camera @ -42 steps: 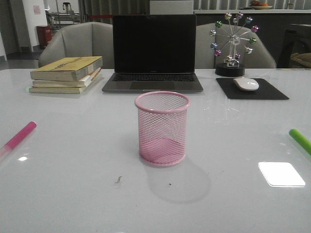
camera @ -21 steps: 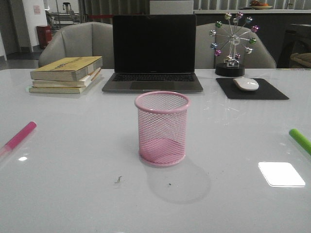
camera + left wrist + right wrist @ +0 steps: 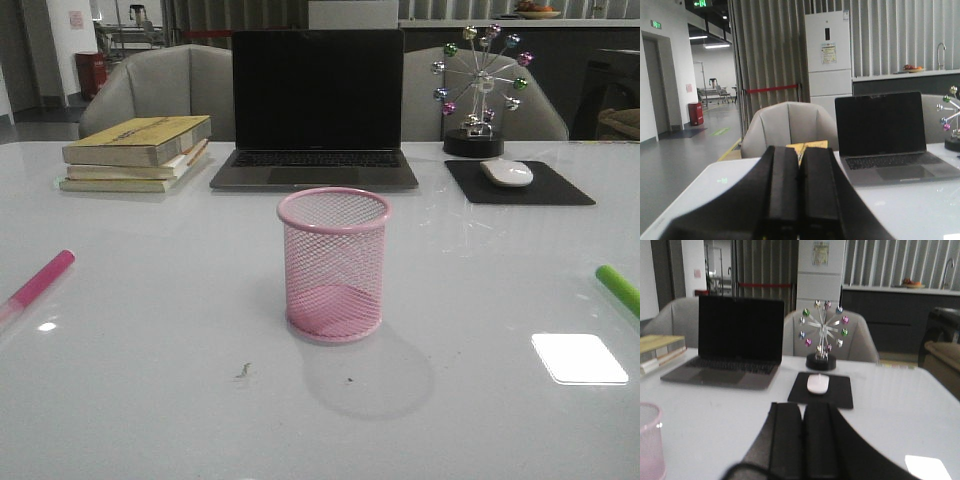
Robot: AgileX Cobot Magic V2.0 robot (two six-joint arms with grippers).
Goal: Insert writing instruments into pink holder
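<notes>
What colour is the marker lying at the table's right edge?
Lime green marker, clearest in the front view, partly cut off by the frame edge.

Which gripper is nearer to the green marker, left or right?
Right, probably. The green marker lies at the table's right edge, the right arm's side. The right gripper views the cup; the left gripper faces the laptop.

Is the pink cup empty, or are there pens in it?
Empty. Through the mesh of the pink cup nothing shows inside; the pink marker and green marker lie on the table.
</notes>
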